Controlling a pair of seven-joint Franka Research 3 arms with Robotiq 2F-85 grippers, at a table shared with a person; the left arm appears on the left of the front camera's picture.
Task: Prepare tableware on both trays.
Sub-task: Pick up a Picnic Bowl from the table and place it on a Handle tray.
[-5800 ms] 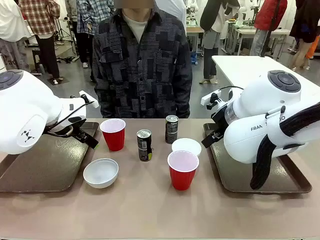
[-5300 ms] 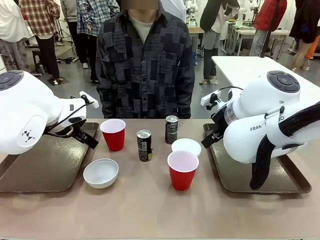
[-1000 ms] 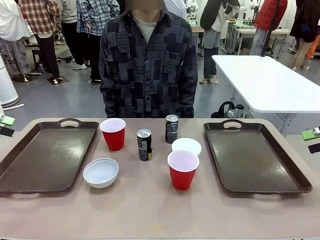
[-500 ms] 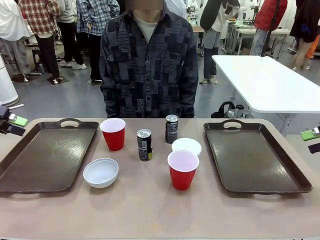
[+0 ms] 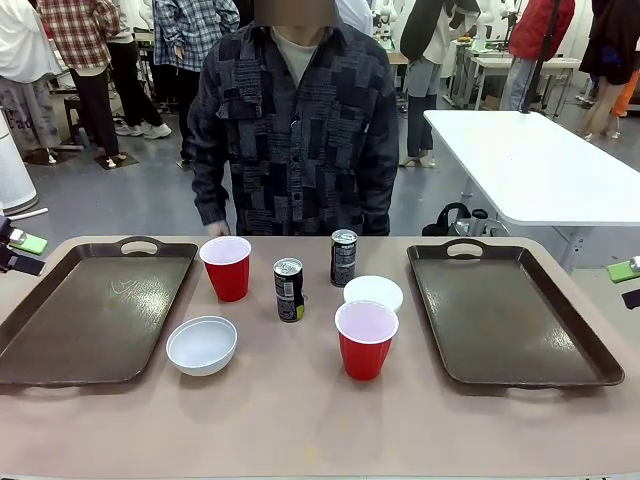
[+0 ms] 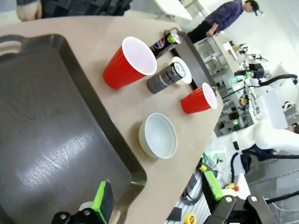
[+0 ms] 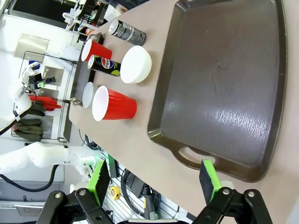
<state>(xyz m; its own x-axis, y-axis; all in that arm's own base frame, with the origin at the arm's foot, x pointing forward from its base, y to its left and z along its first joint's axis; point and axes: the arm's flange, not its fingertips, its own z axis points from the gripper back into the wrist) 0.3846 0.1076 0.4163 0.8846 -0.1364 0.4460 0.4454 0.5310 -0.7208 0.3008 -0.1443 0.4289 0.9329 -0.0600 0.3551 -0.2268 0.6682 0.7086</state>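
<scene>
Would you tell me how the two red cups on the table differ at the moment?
The left red cup stands far back beside the left tray; the right red cup stands nearer the robot, toward the right tray. The right red cup hides part of a bowl; the left red cup stands clear. Both stand upright, off the trays.

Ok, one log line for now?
left claw open | right claw open | cups, bowls, cans all on table between both trays

At the front view's side edges the left claw (image 5: pixel 20 252) and right claw (image 5: pixel 627 283) are cut off, only fingertips poking in. The left tray (image 5: pixel 60 340) loses its near left corner there too.
</scene>
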